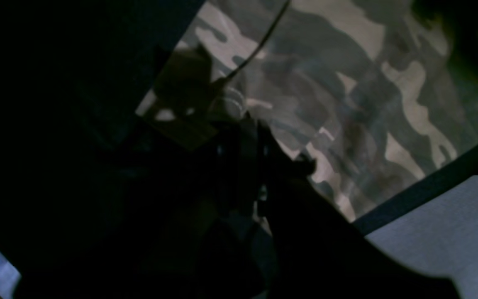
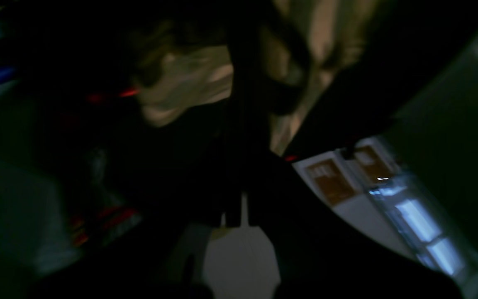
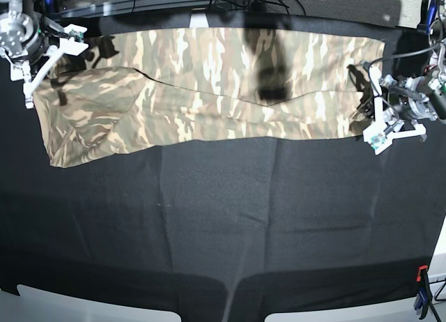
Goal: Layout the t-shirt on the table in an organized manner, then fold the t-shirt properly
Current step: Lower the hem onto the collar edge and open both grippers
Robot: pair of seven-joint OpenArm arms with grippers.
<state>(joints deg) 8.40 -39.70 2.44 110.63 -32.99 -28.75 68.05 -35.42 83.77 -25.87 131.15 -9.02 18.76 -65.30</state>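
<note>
We see the t-shirt (image 3: 209,85) is soft camouflage cloth, matt and wrinkled; the table (image 3: 223,217) carries matt black cloth with creases.

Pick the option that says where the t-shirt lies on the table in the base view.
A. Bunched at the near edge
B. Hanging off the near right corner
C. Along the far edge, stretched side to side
C: the t-shirt spans the far part of the table between the two arms.

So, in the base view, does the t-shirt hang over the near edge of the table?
No, the t-shirt lies along the far part of the table, and wide bare black cloth separates it from the near edge.
</note>
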